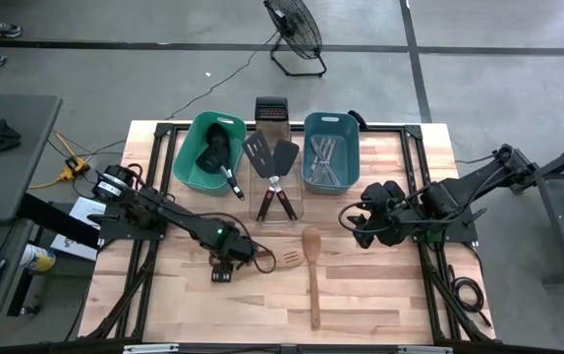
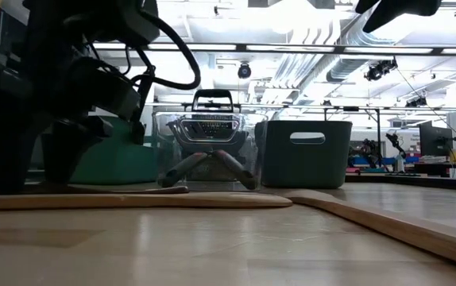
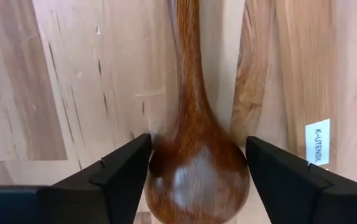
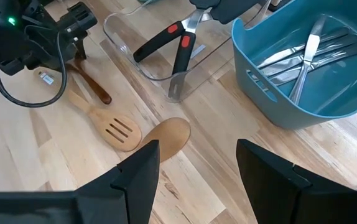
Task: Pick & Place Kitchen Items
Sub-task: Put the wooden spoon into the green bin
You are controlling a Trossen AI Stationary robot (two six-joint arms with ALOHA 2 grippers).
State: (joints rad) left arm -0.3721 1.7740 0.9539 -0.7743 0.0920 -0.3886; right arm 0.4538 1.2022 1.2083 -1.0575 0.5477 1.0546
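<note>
A dark brown wooden spoon [image 3: 194, 168] lies flat on the table, its handle [image 4: 91, 84] running toward the slotted wooden spatula [image 4: 117, 132]. My left gripper [image 3: 197, 149], also seen from above [image 1: 225, 267], points straight down over the spoon's bowl, open, one finger on each side of it. A light wooden spoon [image 1: 312, 280] lies right of the spatula. My right gripper [image 4: 197, 180] hangs open above the table's right middle [image 1: 363, 224] with nothing between its fingers. My left gripper comes from above with its fingers across the dark spoon's bowl [image 3: 166, 168], which lies on the table between them. The bowl's sides come right up to both fingers [image 3: 129, 168]; whether they touch it, I cannot tell.
At the far side stand a teal tub [image 1: 192, 162] with black utensils, a clear tub [image 1: 258, 211] with red-handled turners, a blue tub [image 1: 353, 157] with silver cutlery, and a box grater [image 1: 270, 110]. A white label [image 3: 318, 142] lies by the spoon.
</note>
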